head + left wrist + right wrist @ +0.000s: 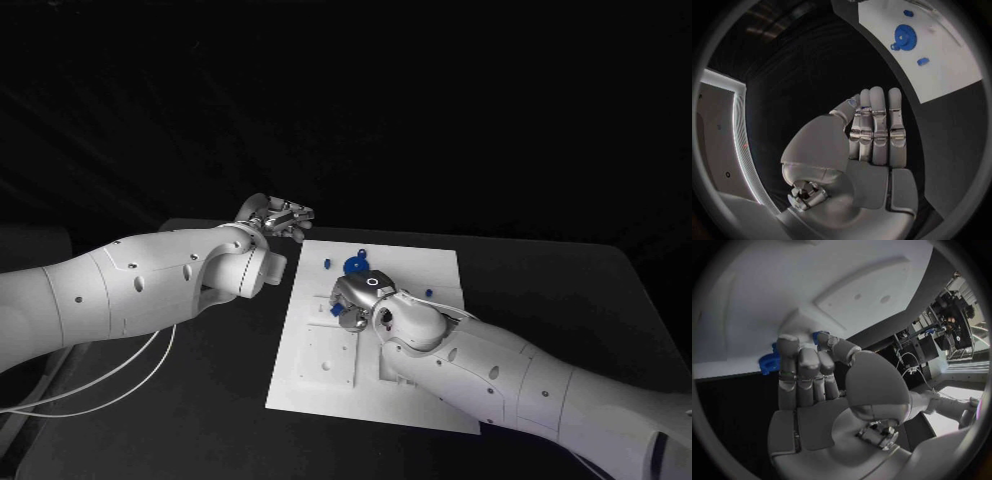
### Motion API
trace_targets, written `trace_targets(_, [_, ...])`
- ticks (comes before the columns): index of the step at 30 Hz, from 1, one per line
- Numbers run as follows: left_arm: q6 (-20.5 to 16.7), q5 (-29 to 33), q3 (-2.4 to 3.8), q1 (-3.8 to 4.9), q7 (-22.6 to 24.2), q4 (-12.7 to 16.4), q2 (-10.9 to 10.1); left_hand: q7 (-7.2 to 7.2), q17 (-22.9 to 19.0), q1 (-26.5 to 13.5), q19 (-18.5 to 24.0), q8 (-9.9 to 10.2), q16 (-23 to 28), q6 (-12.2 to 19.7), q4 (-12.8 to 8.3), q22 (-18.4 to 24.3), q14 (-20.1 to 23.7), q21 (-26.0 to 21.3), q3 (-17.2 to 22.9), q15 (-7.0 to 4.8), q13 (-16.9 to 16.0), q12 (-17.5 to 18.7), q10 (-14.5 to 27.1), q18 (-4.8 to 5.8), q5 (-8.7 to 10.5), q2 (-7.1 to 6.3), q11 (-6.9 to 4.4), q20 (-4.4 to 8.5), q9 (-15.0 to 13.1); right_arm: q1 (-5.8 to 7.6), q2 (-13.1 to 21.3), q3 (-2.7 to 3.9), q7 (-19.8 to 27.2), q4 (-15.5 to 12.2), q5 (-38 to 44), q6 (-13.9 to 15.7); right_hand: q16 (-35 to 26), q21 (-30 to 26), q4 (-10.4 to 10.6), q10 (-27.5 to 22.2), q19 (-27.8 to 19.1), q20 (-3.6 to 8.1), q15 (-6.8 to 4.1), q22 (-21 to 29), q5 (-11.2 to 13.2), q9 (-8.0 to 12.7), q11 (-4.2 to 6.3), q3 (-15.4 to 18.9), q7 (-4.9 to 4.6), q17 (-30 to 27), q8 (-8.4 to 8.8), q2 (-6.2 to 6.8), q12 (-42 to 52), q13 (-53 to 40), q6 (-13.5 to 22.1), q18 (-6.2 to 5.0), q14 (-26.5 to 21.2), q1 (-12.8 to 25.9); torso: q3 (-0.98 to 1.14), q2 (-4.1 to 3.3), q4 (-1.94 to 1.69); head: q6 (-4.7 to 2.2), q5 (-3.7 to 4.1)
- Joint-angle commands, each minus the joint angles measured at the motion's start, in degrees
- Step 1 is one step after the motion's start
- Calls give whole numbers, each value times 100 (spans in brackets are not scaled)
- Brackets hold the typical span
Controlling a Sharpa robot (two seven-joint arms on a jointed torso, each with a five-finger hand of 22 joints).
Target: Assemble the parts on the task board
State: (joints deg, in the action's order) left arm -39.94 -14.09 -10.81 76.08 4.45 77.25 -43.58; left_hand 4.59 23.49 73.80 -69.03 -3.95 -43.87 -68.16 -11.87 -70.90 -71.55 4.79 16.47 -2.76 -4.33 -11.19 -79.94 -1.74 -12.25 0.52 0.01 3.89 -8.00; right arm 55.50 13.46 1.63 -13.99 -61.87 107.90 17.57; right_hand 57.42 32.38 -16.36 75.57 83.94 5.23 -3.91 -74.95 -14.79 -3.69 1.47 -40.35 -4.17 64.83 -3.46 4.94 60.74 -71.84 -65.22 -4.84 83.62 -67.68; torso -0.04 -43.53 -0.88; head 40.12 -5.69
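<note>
While the right hand point(364, 295) hangs over the middle of the white board point(332, 380), its fingers reach down toward a small blue part point(821, 335) at the edge of a raised block on the board, and a second blue piece point(768, 362) lies just beside those fingertips near the board's rim. Whether the thumb and a finger actually pinch the part, or only touch it, I cannot tell: the fingers cover the contact in the right wrist view, and the wrist hides it from the head camera. The coming move seems to turn on this: the part lies straight ahead of the right fingertips, so the right hand is by far the nearer one to it.

Off the board's far left corner, the left hand point(277, 218) hovers above the black table point(562, 290), released, fingers straight and side by side, holding nothing. From its wrist camera a blue gear point(903, 36) sits on the board with two smaller blue bits close to it, all well apart from that hand. The gear's teeth and the board's holes are hard to make out.
</note>
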Motion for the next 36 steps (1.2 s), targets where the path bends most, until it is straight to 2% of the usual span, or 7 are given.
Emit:
trace_targets(1, [48,36,5,10,51,13,0,7,5,-30,-41,-18,20,47,47,5,21,-34,0,22,9,22,12,-29,-13,-47,17,-11,2,-14,47,-6,41,-30,151,94,31,45,1,34,216,36,-41,-129,41,-4,31,-62,17,12,-9,50,38,-12,-6,93,0,-71,2,-1,1,11,-13])
trace_targets(11, [56,41,5,10,47,26,-32,9,6,-26,-47,-18,28,55,55,8,23,-52,1,23,9,23,17,-29,-6,-52,19,-13,0,-15,228,-7,69,-186,195,268,20,11,4,64,218,70,-80,-200,58,5,103,-78,97,-14,-10,150,37,-8,290,135,-2,-147,2,1,3,37,-41])
trace_targets(14, [56,42,5,10,47,28,-39,9,6,-26,-47,-18,28,55,55,8,23,-52,1,23,9,23,17,-29,-6,-52,19,-13,0,-15,285,-7,90,-236,198,286,17,4,4,88,222,83,-94,-220,63,10,131,-73,160,-22,-8,191,35,-19,459,156,0,-181,-1,0,3,41,-44])
trace_targets(24, [51,42,4,10,43,29,-61,11,7,-14,-50,-18,33,59,58,3,22,-56,6,24,9,22,20,-30,-5,-55,20,-13,0,-15,485,-7,147,-413,183,344,0,-29,3,129,229,89,-95,-244,5,14,135,-11,197,-43,-5,245,27,-46,617,179,-1,-213,0,0,8,59,-61])
trace_targets(29, [48,42,4,10,43,28,-73,11,7,-14,-50,-18,33,59,58,3,22,-56,6,24,9,22,20,-30,-5,-55,20,-13,0,-15,587,-7,193,-539,135,413,10,-26,9,148,239,90,-94,-263,-91,13,132,-10,191,-40,-9,258,20,-65,628,181,1,-215,1,1,5,67,-70])
trace_targets(33, [49,42,3,10,44,21,-75,11,7,-14,-50,-18,33,59,58,3,22,-56,6,24,9,22,20,-30,-5,-55,20,-13,0,-16,598,-7,229,-585,82,357,25,-9,8,160,248,92,-97,-286,-172,13,134,-59,190,-34,-7,261,15,-86,616,179,1,-177,-2,-2,2,63,-67])
trace_targets(36, [51,42,3,10,44,17,-73,11,7,-14,-50,-18,33,59,58,3,22,-56,6,24,9,22,20,-30,-5,-55,20,-13,0,-18,586,-7,256,-608,19,282,54,25,15,172,257,97,-102,-300,-400,14,138,-72,192,-14,-7,268,33,-103,629,180,8,-128,-3,-3,-1,63,-62])
